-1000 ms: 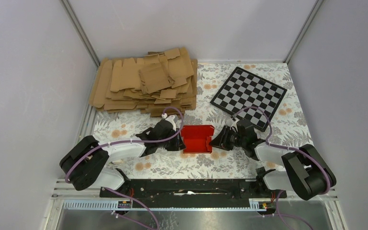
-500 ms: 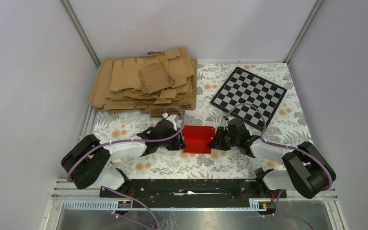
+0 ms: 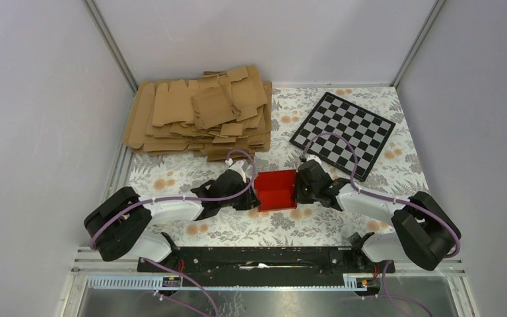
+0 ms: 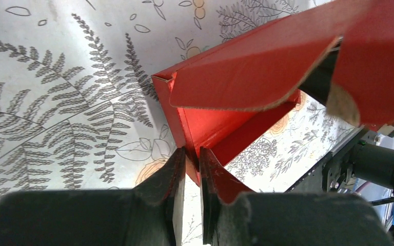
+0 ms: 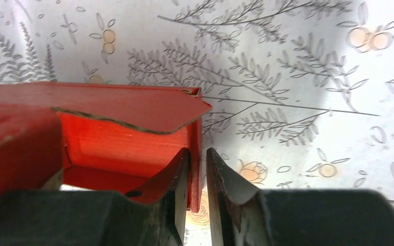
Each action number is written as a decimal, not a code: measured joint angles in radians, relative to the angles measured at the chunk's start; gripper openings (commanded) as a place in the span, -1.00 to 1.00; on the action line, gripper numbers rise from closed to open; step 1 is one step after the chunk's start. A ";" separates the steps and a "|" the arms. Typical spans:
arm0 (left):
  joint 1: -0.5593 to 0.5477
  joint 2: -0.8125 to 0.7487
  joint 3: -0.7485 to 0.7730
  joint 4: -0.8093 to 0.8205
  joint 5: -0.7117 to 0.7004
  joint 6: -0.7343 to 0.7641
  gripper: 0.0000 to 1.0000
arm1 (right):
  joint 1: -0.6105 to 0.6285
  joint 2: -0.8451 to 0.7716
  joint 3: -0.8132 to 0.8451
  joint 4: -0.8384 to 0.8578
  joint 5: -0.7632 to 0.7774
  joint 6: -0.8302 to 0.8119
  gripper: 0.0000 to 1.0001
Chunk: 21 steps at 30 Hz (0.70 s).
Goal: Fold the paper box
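The paper box (image 3: 276, 191) is bright red, partly folded, and sits on the floral cloth between my two grippers. My left gripper (image 3: 250, 195) is at its left end. In the left wrist view the left gripper (image 4: 192, 158) pinches the box's (image 4: 246, 72) near corner wall, with a loose flap hanging above. My right gripper (image 3: 298, 188) is at the right end. In the right wrist view the right gripper (image 5: 197, 160) straddles the box's (image 5: 123, 136) end wall. The inner finger touches the wall; a thin gap remains at the outer finger (image 5: 220, 177).
A pile of brown cardboard blanks (image 3: 201, 112) lies at the back left. A black-and-white checkered board (image 3: 343, 132) lies at the back right. Grey walls close in both sides and the back. A black rail (image 3: 257, 257) runs along the near edge.
My right gripper has moved left onto the box's right end wall and its jaws have narrowed. The left jaws have tightened on the left wall. The box has shifted slightly right.
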 measured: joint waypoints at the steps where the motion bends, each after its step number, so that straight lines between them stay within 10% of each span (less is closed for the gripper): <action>1: -0.007 0.000 -0.001 0.010 -0.008 -0.008 -0.74 | 0.003 0.002 0.008 -0.015 0.020 -0.008 -0.46; 14: -0.040 0.007 -0.003 0.090 -0.038 -0.044 -0.74 | 0.037 0.047 0.074 -0.108 0.167 -0.089 -0.45; 21: -0.044 0.021 -0.003 0.094 -0.037 -0.050 -0.75 | 0.063 0.081 0.107 -0.137 0.215 -0.092 -0.77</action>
